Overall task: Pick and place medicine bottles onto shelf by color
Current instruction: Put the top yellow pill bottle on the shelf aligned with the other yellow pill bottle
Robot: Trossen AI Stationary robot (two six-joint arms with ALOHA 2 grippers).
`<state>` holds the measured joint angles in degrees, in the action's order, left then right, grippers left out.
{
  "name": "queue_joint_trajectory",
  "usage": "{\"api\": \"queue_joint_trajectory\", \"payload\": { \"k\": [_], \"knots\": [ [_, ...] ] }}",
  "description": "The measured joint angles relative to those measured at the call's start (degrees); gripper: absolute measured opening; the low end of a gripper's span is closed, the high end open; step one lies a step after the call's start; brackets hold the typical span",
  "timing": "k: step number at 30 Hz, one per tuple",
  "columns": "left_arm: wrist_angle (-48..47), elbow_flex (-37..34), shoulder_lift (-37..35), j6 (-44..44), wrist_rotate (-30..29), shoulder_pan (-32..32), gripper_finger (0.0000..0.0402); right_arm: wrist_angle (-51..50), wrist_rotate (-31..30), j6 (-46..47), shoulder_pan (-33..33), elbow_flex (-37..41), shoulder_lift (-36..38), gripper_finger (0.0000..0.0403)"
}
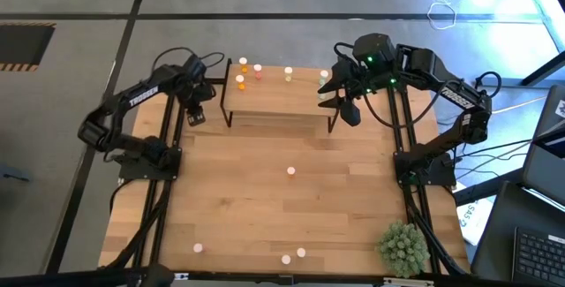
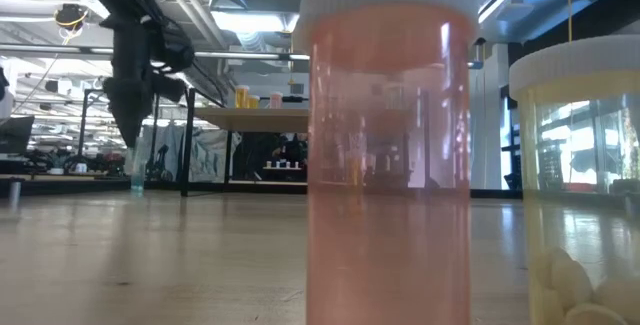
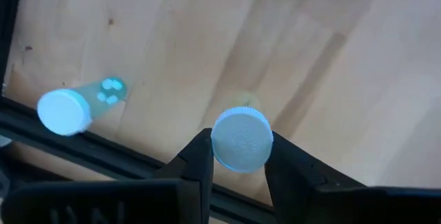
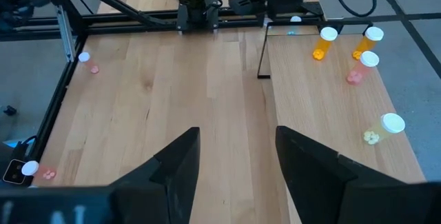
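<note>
My left gripper (image 1: 196, 113) stands just left of the shelf (image 1: 281, 109), opening just above a white-capped medicine bottle (image 3: 241, 140) whose body hardly shows. A pale green bottle (image 3: 69, 110) stands on the table beside it. On the shelf stand orange bottles (image 4: 324, 43), a pink one (image 4: 362, 65) and a pale yellow one (image 4: 386, 127). Other bottles stand on the table (image 1: 290, 171). My right gripper (image 4: 238, 162) hangs open over the shelf's right end (image 1: 340, 101). My left gripper does not grip the bottle: its two fingers (image 3: 200, 156) are just above the white cap (image 3: 241, 140). The fingers come from above, pointing almost straight down. The bottle sits upright, cap toward the wrist. I cannot tell whether its bottom is off the table.
A pink bottle (image 2: 390, 145) and a pale yellow one (image 2: 580, 185) stand at the table's near edge, right before the low camera, and another (image 1: 198, 248) stands near left. A spiky green plant ball (image 1: 404, 247) sits at the near right corner. Black frame rails (image 1: 168, 172) run along both sides.
</note>
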<state>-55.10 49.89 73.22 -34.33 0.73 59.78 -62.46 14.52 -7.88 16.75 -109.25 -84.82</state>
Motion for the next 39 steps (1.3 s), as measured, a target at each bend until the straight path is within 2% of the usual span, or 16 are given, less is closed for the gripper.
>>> {"api": "queue_joint_trajectory", "payload": {
  "k": [13,19,29,39],
  "knots": [
    [-13.1,0.2,-14.1,12.5,0.0,-9.4,0.0093,0.0,0.0,-0.1,0.0,0.0,0.0,0.0193],
    [-19.2,6.0,-16.8,19.4,0.0,-14.9,0.0093,0.0,0.0,-0.1,0.0,0.0,0.0,0.0193],
    [-22.3,22.4,-13.7,27.4,-0.2,-23.7,0.0094,-1.2,0.0,-0.1,0.0,0.0,0.0,0.0193],
    [-22.8,38.1,-0.8,27.7,-1.4,-32.3,0.0094,-3.5,0.0,-0.3,0.0,0.0,0.0,0.0193]
  ]
}}
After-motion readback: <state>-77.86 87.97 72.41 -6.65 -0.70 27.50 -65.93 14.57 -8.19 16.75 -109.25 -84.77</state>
